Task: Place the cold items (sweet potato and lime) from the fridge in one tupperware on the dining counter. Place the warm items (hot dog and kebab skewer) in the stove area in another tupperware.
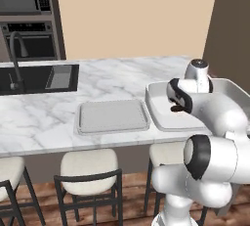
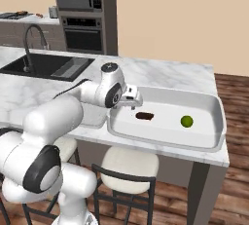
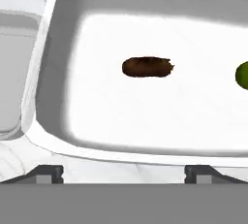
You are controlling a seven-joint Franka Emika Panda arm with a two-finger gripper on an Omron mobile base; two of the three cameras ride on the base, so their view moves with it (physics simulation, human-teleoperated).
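A white robot arm reaches over a long marble surface [image 2: 160, 73], white with grey veins, and its claw [image 2: 131, 100] hangs released with nothing in it, the two dark finger tips [image 3: 46, 172] standing wide apart above the near rim of the deep tray. That large tupperware [image 2: 214, 117] is pale grey and smooth, with tall rounded walls, and it holds both cold items, which suggests that half of the job is done. The sweet potato [image 2: 144, 116], a small dark brown oblong lump with a rough outline, lies flat on the tray floor near the claw. The lime [image 2: 186, 121], round, glossy and bright green, rests apart from it toward the far end. Just beside the deep tray sits the smaller shallow tupperware [image 1: 112, 116], flat, grey and low-rimmed, bare for now, likely waiting for the warm food.
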